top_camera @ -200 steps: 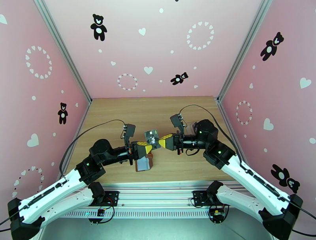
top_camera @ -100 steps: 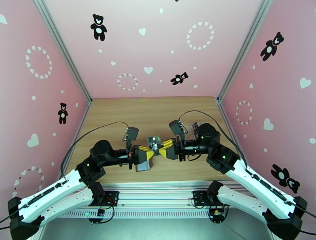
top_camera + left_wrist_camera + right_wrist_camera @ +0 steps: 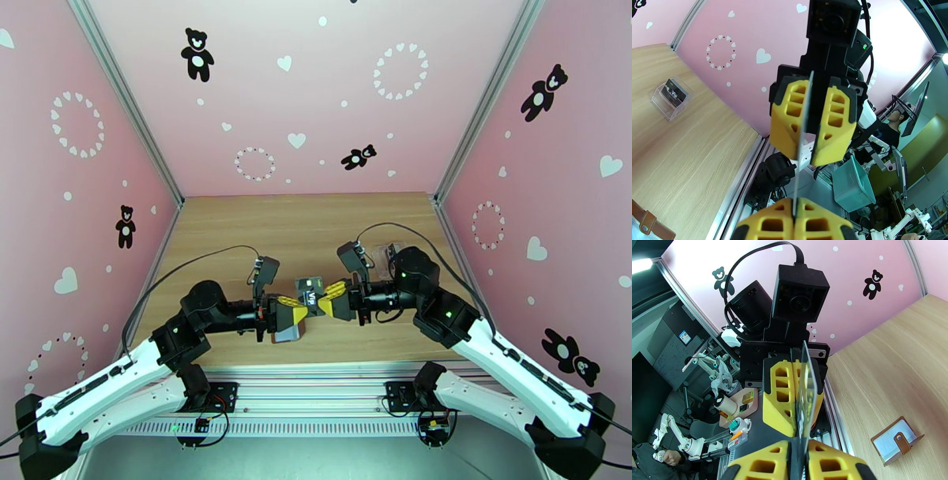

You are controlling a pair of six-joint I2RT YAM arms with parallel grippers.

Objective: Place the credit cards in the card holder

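My left gripper (image 3: 303, 305) clamped one credit card (image 3: 310, 287), with my right gripper open around it, held edge-up above the card holder (image 3: 286, 335).

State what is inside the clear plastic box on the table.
A dark card printed "Vip" sits in the clear box; any cards behind it are hidden.

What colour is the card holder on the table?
The card holder is brown, greyish inside; best seen in the right wrist view.
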